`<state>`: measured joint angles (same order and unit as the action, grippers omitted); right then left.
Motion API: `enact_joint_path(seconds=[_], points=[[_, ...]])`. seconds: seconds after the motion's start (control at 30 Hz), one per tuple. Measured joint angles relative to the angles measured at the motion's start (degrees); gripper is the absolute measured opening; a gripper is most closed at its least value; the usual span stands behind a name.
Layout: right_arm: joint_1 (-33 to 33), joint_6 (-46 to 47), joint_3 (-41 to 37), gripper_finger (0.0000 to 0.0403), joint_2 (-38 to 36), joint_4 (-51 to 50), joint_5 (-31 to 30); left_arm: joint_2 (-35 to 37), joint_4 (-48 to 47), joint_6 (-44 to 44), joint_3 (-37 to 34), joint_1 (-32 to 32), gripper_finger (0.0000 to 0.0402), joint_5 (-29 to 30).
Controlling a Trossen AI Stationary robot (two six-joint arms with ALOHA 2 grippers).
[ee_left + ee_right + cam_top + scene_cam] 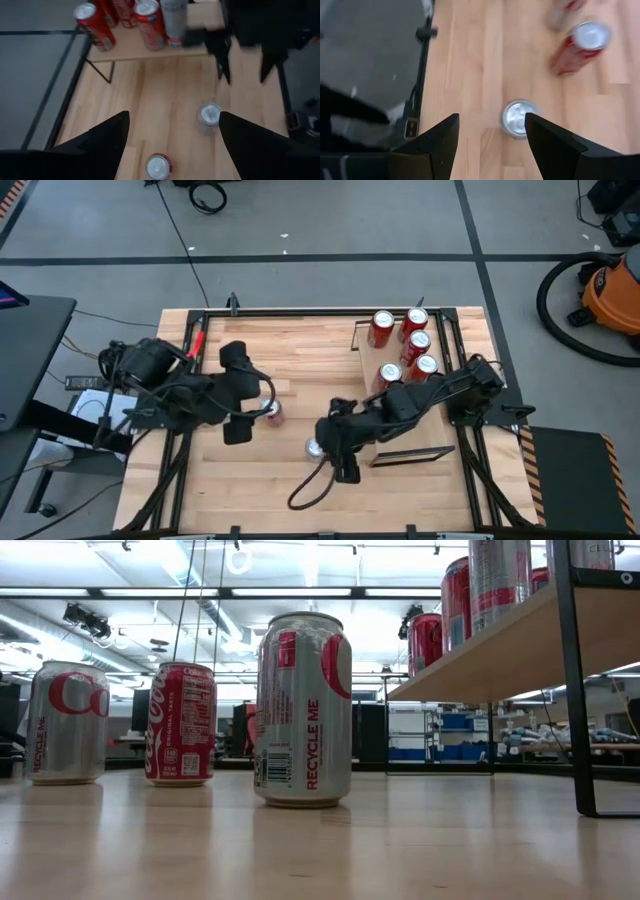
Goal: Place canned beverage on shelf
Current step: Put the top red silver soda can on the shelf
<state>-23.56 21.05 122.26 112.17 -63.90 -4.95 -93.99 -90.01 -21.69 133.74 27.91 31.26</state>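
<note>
Three cans stand upright on the plank table: a silver can (315,447) (519,118), a red can (272,412) (159,166), and a second silver one (67,722) that the high view does not show. My right gripper (492,145) is open and hangs slanting down above the first silver can, without touching it. My left gripper (172,145) is open too. It is raised over the table's left half, above the red can. The shelf (440,435) (125,47) at the right carries several cans (416,345).
Black metal rails (190,360) frame the table. The shelf stands on thin dark legs (575,680), with room under its board. Bare planks lie near the table's front edge (240,490). A cable hangs in a loop from my right arm (305,495).
</note>
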Motion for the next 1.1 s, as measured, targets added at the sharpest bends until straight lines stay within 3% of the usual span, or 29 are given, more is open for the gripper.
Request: enact_joint_path(seconds=[0.23, 0.77, 1.1], points=[[0.9, -3.3, 0.0, 0.0235, 6.2, 0.5, 6.5, 0.5, 0.5, -0.2, 0.0, 0.0, 0.0318, 2.1], [4.6, -1.3, 0.0, 0.0230, 10.5, 1.9, 6.2, 0.5, -0.1, 0.6, 0.0, -0.1, 0.0318, 1.9], [3.6, 0.5, 1.5, 0.0262, 10.4, -0.3, 5.1, 0.5, 0.0, 1.1, 0.0, -0.1, 0.0318, 1.9]])
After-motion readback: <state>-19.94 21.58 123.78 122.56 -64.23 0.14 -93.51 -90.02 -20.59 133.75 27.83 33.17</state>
